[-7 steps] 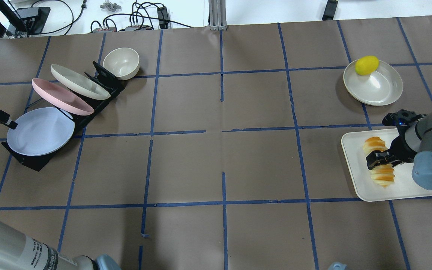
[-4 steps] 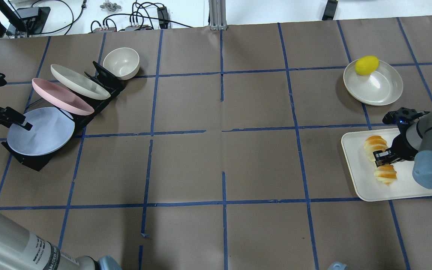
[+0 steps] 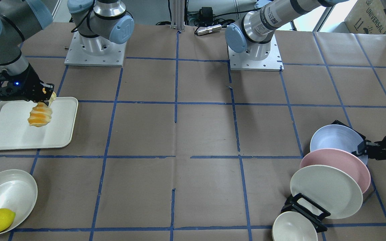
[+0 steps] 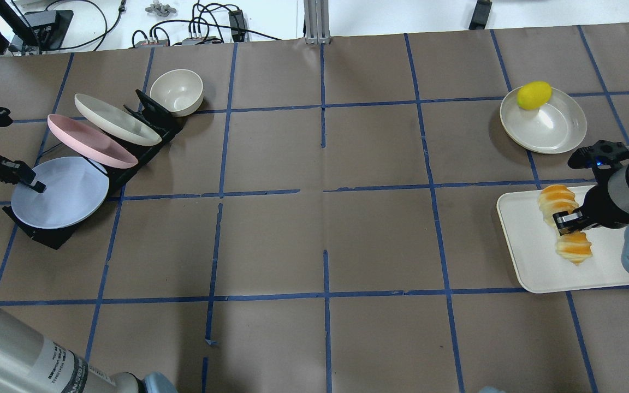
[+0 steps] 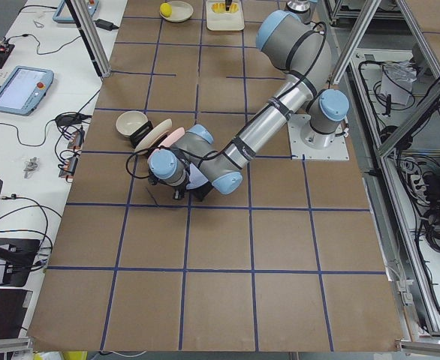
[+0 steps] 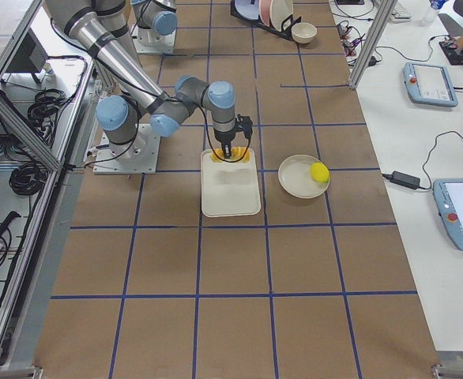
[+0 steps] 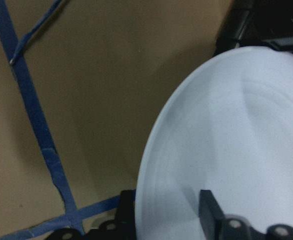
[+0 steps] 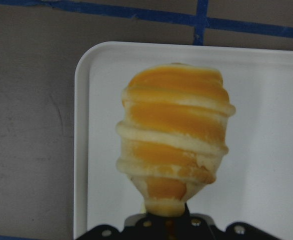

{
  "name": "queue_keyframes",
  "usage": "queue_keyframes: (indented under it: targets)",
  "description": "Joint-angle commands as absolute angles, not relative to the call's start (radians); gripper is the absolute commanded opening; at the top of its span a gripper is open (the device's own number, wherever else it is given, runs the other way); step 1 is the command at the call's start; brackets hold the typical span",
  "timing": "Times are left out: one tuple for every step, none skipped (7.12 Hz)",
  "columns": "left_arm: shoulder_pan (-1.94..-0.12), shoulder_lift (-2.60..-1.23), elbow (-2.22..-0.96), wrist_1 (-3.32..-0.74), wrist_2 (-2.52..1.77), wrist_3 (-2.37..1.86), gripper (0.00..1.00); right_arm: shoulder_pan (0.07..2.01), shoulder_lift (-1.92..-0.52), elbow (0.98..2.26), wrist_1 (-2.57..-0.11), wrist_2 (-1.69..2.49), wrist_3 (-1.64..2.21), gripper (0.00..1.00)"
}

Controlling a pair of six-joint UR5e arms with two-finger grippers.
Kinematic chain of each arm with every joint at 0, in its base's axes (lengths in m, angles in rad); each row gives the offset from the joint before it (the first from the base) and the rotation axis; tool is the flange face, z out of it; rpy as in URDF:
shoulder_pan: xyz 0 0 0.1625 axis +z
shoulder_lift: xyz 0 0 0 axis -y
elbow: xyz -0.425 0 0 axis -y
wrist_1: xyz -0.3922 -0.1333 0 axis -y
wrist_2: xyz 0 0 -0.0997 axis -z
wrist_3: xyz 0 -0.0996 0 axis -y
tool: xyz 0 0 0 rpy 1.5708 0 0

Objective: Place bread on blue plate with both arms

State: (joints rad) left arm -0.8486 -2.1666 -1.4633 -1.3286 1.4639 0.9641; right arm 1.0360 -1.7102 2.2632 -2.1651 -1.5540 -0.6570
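- Bread [image 4: 556,201] is pinched across its middle by the right gripper [image 4: 565,221], whose fingers are closed on it, with striped ends sticking out on both sides
- It hangs over the white tray [image 4: 533,267] at the right end of the table; whether its lower tip touches the tray cannot be told
- Blue plate [image 4: 66,194] leans in the front slot of the black rack [image 4: 47,234] at the far left, well apart from the bread
- The left gripper [image 4: 30,183] straddles the plate's outer rim, one finger over its face and the other behind; whether they press on it cannot be told
- Behind it in the rack lean a pink plate [image 4: 90,141] and a cream plate [image 4: 115,126], with a small bowl [image 4: 177,91] at the end
- A lemon [image 4: 534,94] sits in a round dish [image 4: 552,128] beyond the tray
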Motion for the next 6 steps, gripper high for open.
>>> queue_keyframes:
  targets:
    - [-0.854,-2.16,-1.404,-1.404,1.465,0.962,0.14,1.061,-1.796,2.103,-1.827,-1.543,-0.591,0.05]
    - [-0.854,-2.169,-1.341,-1.483,1.463,0.959,0.14,1.115,-1.796,1.998,-1.692,-1.543,-0.515,0.07]
    - [-0.854,-2.174,-1.304,-1.53,1.466,0.96,0.14,1.173,-1.795,1.908,-1.608,-1.543,-0.432,0.06]
    - [-0.854,-2.172,-1.308,-1.532,1.468,0.963,0.13,1.24,-1.793,1.834,-1.547,-1.543,-0.367,0.04]
    - [-0.854,-2.175,-1.312,-1.531,1.467,0.965,0.12,1.312,-1.792,1.785,-1.511,-1.546,-0.318,0.01]
    - [-0.854,-2.172,-1.309,-1.534,1.468,0.966,0.12,1.378,-1.795,1.76,-1.484,-1.548,-0.278,0.0]
